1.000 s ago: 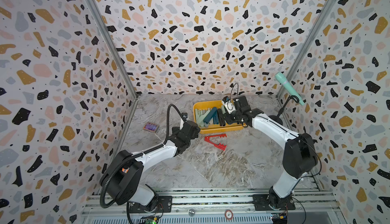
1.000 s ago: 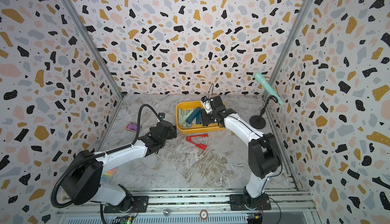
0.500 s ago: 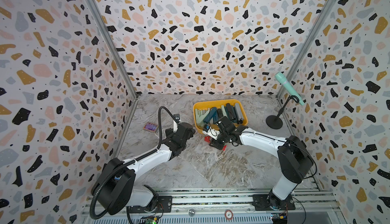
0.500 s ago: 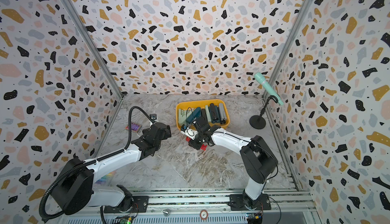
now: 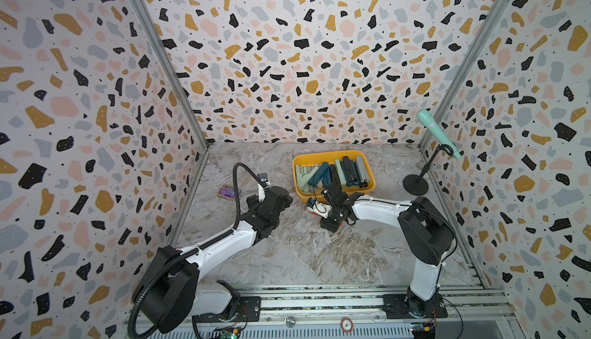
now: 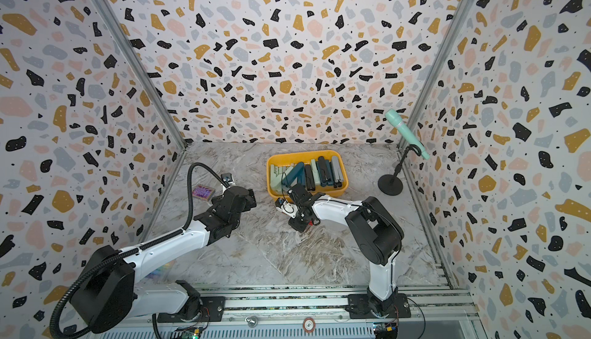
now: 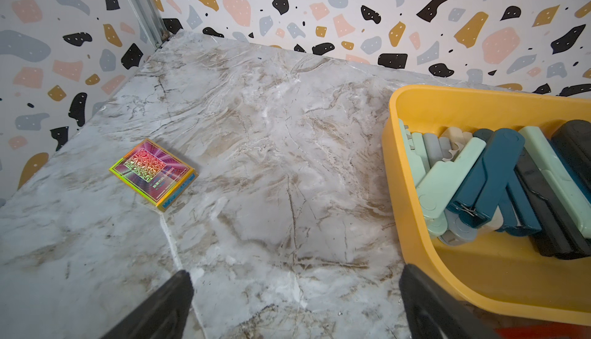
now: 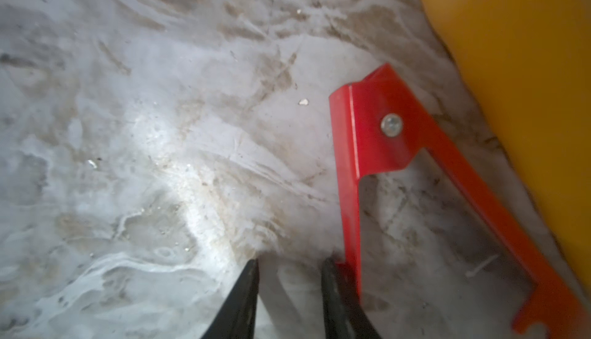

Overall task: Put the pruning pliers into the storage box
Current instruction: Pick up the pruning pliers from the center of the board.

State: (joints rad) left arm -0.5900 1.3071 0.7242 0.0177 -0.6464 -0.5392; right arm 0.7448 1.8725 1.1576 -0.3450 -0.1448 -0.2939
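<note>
The right gripper (image 8: 289,265) holds its jaws narrowly parted, nothing between them, one finger just beside the flat red plastic pruning pliers (image 8: 377,136), splayed on the marble tabletop (image 8: 160,129) near the shallow yellow plastic storage box (image 7: 412,212). The left gripper (image 7: 294,302) has jaws spread wide, empty. Teal, mint and black pliers (image 7: 492,174) fill the box.

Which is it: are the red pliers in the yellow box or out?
Out. The red pliers lie on the marble table beside the yellow box's outer wall, arms spread.
</note>
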